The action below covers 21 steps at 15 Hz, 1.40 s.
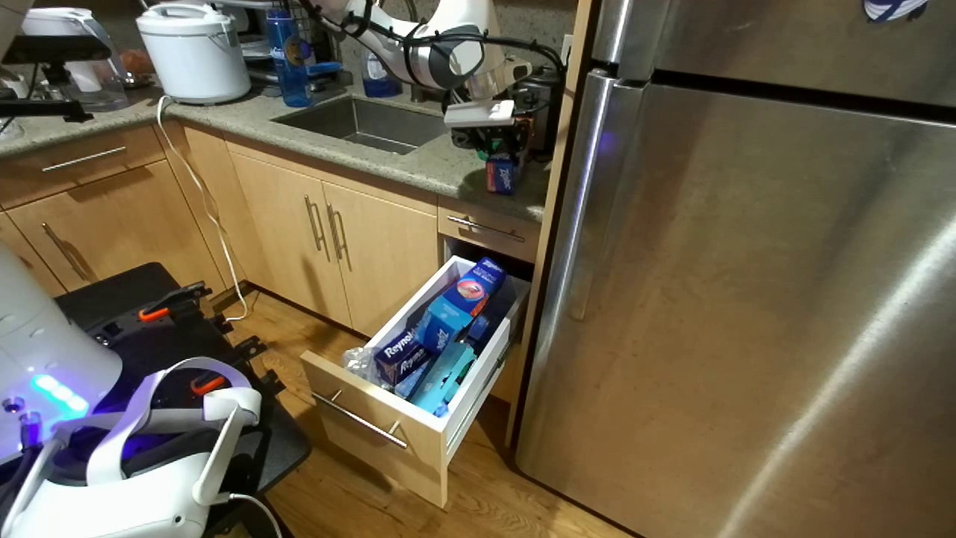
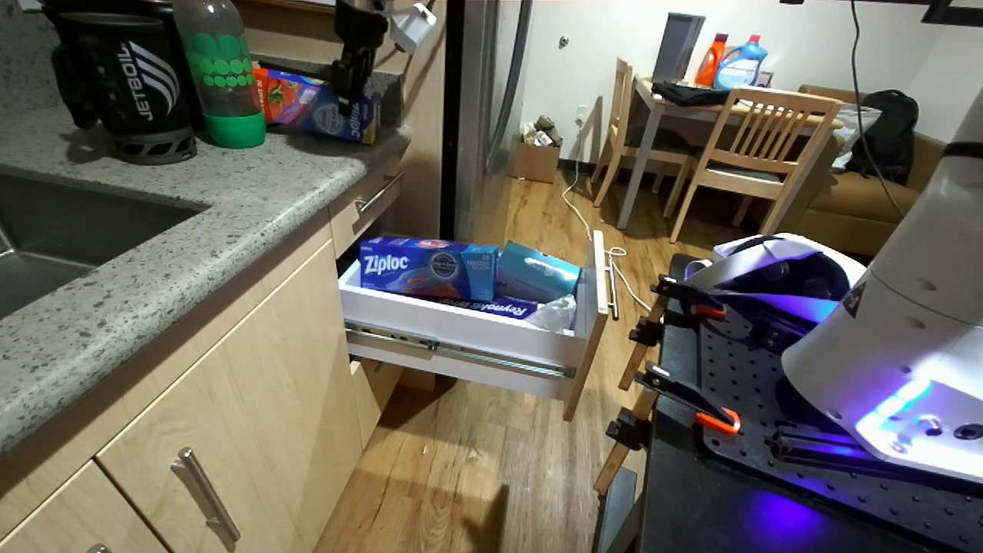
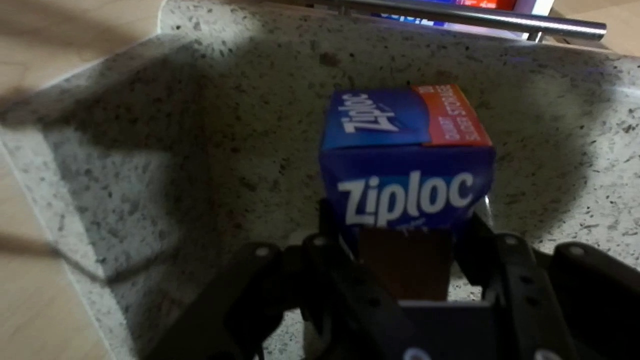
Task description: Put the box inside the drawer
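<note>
Clamping the Ziploc box [image 3: 407, 162] with the gripper [image 3: 406, 219], near the corner of the countertop [image 2: 292, 180] beside the fridge [image 1: 747, 299], behind the front edge. Could clip that edge through too little lift, or catch on packages [image 1: 441, 325] crowding the drawer [image 1: 414, 463] through a low, skewed entry.

Your wrist view is dim: counter [image 3: 260, 125] shadowed at ten o'clock, gripper [image 3: 405, 225] murky at five. In an exterior view, glare streaks the fridge [image 1: 747, 261] at four; the robot base [image 1: 45, 336] glows blue at eight.
</note>
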Each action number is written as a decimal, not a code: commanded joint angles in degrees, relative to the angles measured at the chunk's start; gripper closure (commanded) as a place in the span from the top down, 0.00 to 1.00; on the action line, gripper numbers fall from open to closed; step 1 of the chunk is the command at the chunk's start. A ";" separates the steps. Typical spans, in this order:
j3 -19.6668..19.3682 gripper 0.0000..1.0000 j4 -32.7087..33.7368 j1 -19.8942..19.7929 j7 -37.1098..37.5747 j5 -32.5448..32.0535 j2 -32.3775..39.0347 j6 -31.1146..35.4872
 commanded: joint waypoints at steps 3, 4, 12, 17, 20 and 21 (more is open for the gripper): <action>1.32 0.28 -2.85 -1.59 -3.46 1.02 -2.12 3.05; 1.59 0.19 -3.19 -1.87 -3.80 1.15 -2.25 3.36; 3.17 0.24 -6.24 -4.09 -4.68 2.50 -4.17 4.91; 3.65 0.09 -12.72 -6.24 -7.04 4.14 -8.43 7.17; 3.97 0.10 -16.87 -7.98 -9.30 5.21 -11.41 8.63; 4.11 0.11 -18.09 -8.56 -10.16 5.80 -12.37 8.97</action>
